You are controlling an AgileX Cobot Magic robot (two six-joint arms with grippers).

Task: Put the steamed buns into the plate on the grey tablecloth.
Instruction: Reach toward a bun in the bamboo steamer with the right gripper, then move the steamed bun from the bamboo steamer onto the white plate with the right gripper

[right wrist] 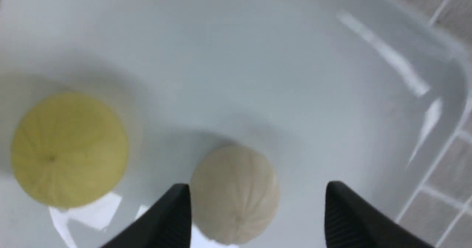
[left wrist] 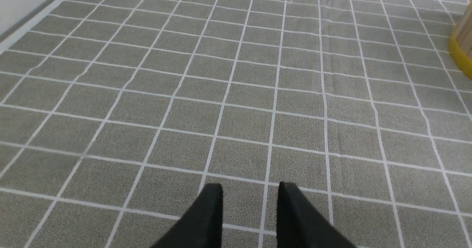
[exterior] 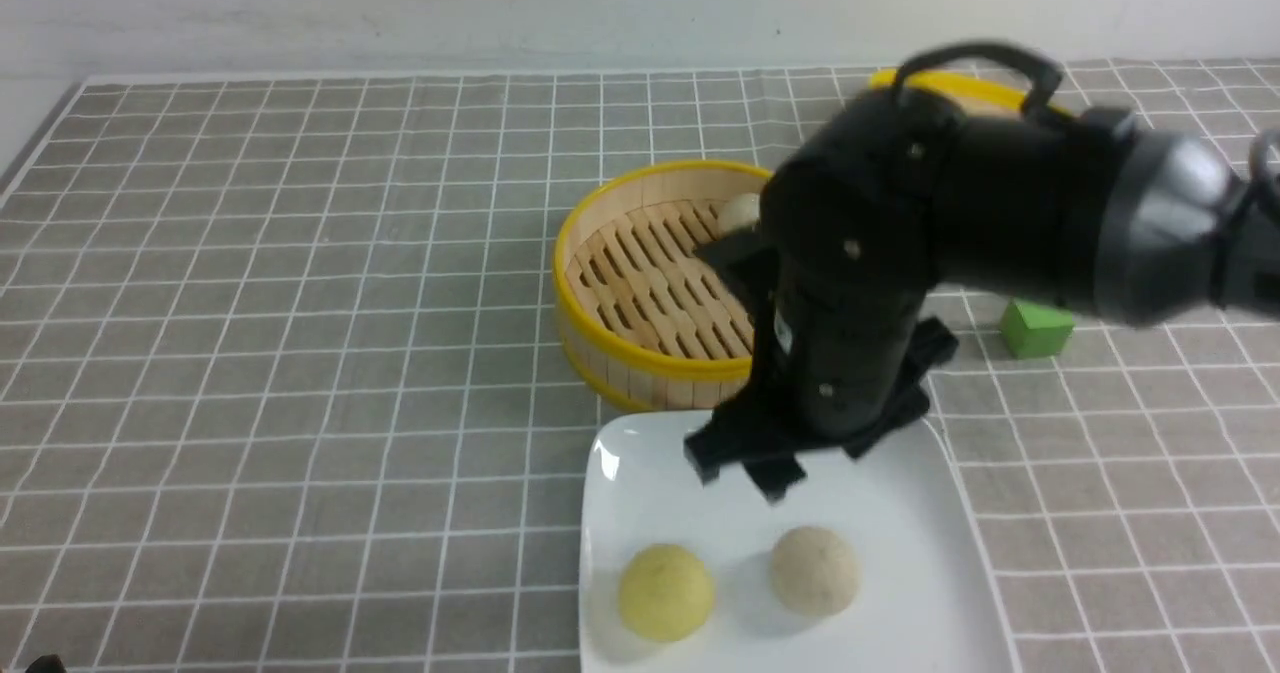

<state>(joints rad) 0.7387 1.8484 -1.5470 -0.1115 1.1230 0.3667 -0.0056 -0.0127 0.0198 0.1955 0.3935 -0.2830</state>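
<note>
The grey tablecloth (exterior: 300, 303), gridded in thin white lines, is spread over the whole surface. The glossy white plate (exterior: 900, 573), square with rounded corners, is set at the near edge, right of centre. A yellow-rimmed bamboo steamer (exterior: 562, 283) is placed just beyond it. The right gripper (exterior: 745, 468) is held wide apart over the plate, gripping nothing. The left gripper (left wrist: 250, 189) is kept narrow and empty over bare cloth. A matte beige pleated bun (exterior: 814, 570) is seen on the plate beside a yellow bun (exterior: 666, 591). A pale bun (exterior: 740, 213) is seen in the steamer, partly hidden.
</note>
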